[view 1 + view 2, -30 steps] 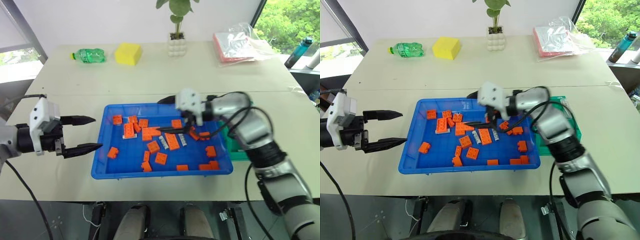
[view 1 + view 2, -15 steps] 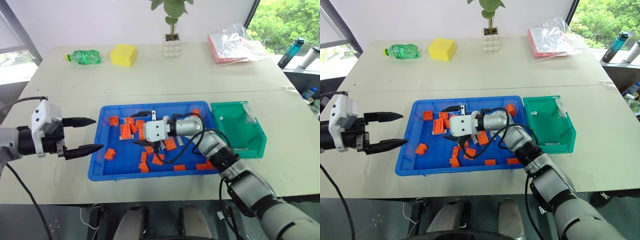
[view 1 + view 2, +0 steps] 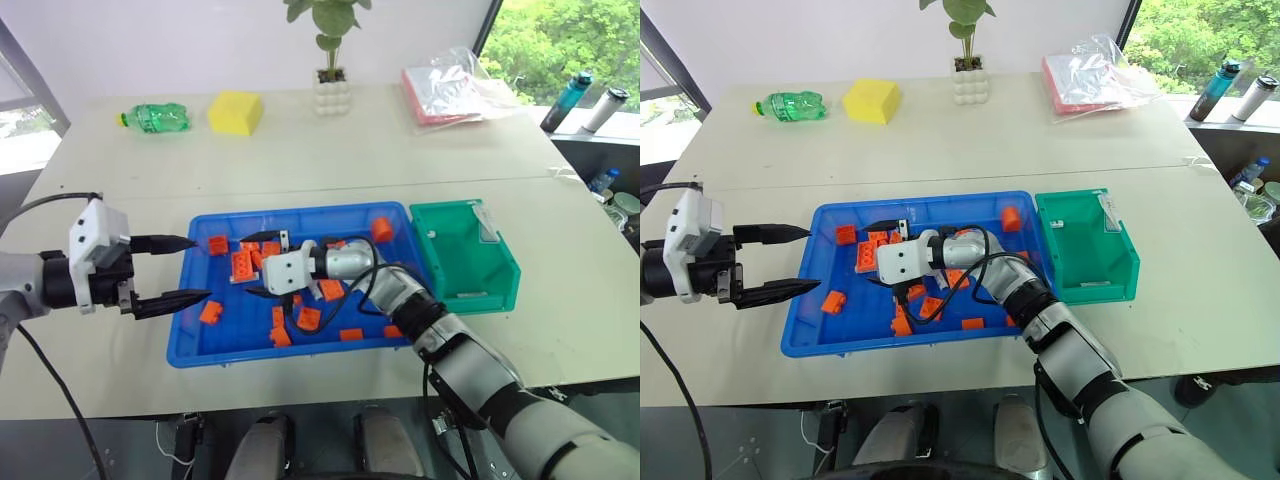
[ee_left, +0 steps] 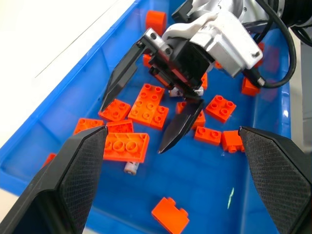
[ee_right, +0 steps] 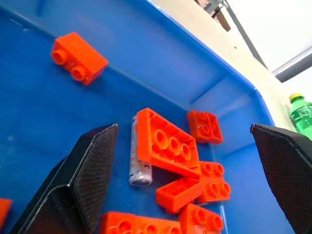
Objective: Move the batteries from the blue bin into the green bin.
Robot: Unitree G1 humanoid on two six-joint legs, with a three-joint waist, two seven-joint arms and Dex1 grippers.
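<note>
Your right gripper (image 3: 262,264) is down inside the blue bin (image 3: 190,342), jaws spread wide and holding nothing — one finger sits over the brick pile at the bin's left-middle, the other hangs just off it. Your left gripper (image 3: 185,270) hovers just outside the bin's left rim, jaws also wide open and empty.

Counting: one blue bin, one green bin (image 3: 500,266) touching or almost touching its right end. I can pick out one battery (image 5: 137,156) clearly; it's lying flat on the blue floor, tucked against the edge of a flat orange brick (image 5: 165,143) right between the right gripper's fingers (the left wrist view shows what looks like the same cylinder end (image 4: 131,167) poking out under a brick). At least one more lies by the bricks in the bin's middle, under the right gripper. Orange bricks — roughly fifteen, scattered through the bin, most bunched in the middle.

At the far side of the table (image 3: 300,150): one green plastic bottle (image 3: 152,117), one yellow sponge (image 3: 235,111), one potted plant (image 3: 329,85) and one clear bag with something pink inside (image 3: 450,80). Two drink bottles (image 3: 580,97) stand off past the table's right corner.

No writing that I can read anywhere.
</note>
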